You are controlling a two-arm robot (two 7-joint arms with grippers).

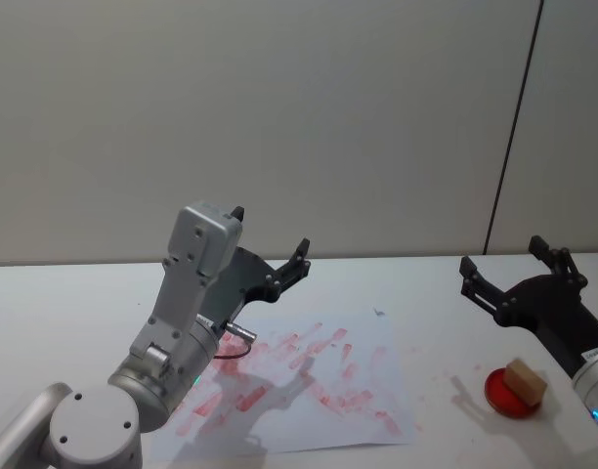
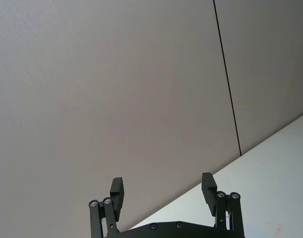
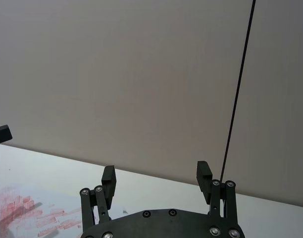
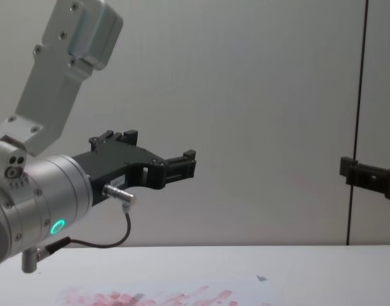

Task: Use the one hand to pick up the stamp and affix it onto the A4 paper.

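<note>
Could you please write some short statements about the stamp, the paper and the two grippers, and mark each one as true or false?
1. The stamp rests on a round red pad. True.
2. The right gripper is holding the stamp. False: it is open and empty, raised in the air apart from the stamp.
3. The A4 paper bears many red ink marks. True.
4. The left gripper is shut on the table. False: it is open and held up above the paper.
5. The stamp stands on the A4 paper. False: it sits on the red pad, to the right of the paper.
</note>
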